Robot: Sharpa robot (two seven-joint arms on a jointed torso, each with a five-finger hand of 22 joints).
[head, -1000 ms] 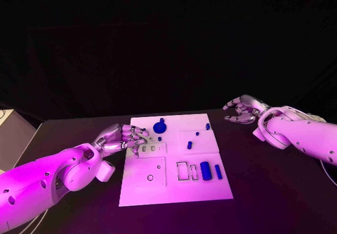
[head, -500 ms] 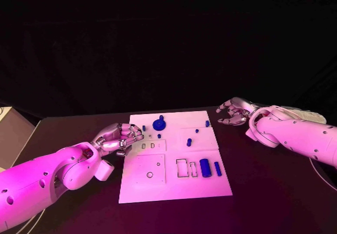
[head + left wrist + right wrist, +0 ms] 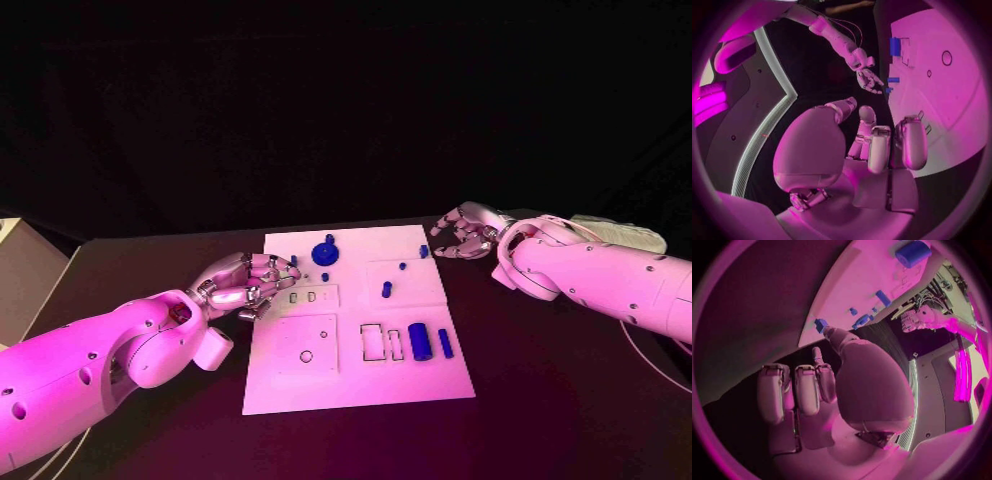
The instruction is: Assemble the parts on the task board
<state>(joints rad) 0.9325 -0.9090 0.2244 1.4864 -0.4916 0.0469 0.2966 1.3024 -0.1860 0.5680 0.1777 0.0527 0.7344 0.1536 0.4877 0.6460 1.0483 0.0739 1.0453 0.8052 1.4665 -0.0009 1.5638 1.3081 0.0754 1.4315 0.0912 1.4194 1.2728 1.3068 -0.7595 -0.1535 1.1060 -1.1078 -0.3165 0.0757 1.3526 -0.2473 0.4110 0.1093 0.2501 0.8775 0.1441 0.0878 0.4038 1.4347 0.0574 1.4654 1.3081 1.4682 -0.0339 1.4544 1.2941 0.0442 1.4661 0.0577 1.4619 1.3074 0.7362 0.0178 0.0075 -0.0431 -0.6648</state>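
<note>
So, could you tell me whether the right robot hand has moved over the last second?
Yes. The right robot hand has moved in toward the task board, and is now close to its far right corner.

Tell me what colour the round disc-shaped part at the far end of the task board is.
Blue. The round part shows best in the head view, lying on the task board.

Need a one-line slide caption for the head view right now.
Both hands flank the white board, holding nothing; blue parts lie on it.
</note>
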